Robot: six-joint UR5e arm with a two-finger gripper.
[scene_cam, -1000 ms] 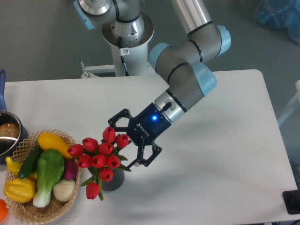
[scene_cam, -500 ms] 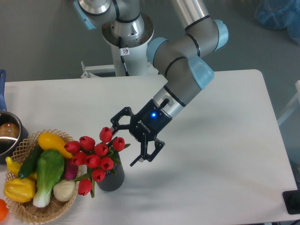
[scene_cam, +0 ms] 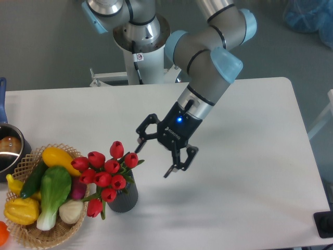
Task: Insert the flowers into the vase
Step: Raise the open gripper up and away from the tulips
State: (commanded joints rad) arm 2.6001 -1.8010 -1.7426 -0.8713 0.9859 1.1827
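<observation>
The flowers (scene_cam: 106,173), a bunch of red tulip buds on green stems, stand in the vase (scene_cam: 125,198), a short dark ribbed cylinder near the table's front left. The buds lean left over the basket's rim. My gripper (scene_cam: 154,157) hangs open just to the right of the bunch and a little above it, with nothing between its fingers. It is apart from the flowers.
A wicker basket (scene_cam: 23,234) of yellow, green and purple toy vegetables sits at the front left, touching the flowers. A shiny metal pot (scene_cam: 8,151) with a blue handle is at the left edge. The robot's base (scene_cam: 140,47) stands behind the table.
My gripper drew back from the flowers to the right. The bunch settled lower and leftward into the vase, then stayed put.
</observation>
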